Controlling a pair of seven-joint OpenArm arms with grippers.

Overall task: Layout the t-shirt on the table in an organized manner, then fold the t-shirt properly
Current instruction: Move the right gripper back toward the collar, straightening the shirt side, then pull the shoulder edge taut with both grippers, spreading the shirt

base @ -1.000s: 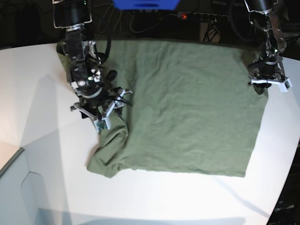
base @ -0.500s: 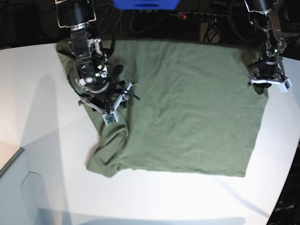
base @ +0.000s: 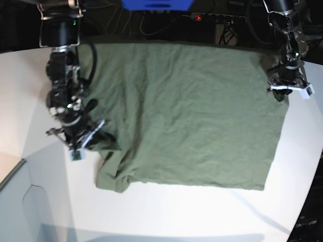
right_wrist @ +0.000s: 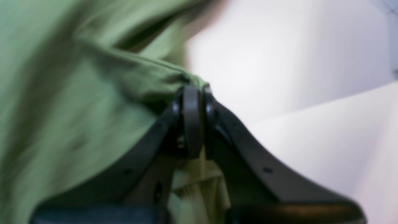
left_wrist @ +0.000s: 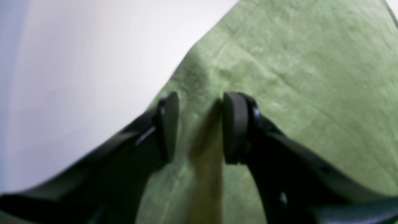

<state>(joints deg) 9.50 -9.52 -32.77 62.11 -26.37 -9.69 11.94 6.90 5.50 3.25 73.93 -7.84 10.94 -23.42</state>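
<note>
Pinching a bunched fold of the t-shirt (right_wrist: pixel 102 102), the right gripper (right_wrist: pixel 192 93) had just closed and dragged it rightward, widening the layout; left gripper (left_wrist: pixel 199 124) stayed half-open, holding nothing.

Just a blue box (base: pixel 157 4) along the far edge, plus a power strip (base: pixel 214 17) glowing red beside it.

T-shirt (base: pixel 192 111): soft matt olive-green cloth, finely creased, faintly mottled weave. Table (base: pixel 30 91): smooth white surface, low sheen. Left hand (left_wrist: pixel 199 124) and right hand (right_wrist: pixel 192 119): black plastic, smooth, dully glossy pads.
</note>
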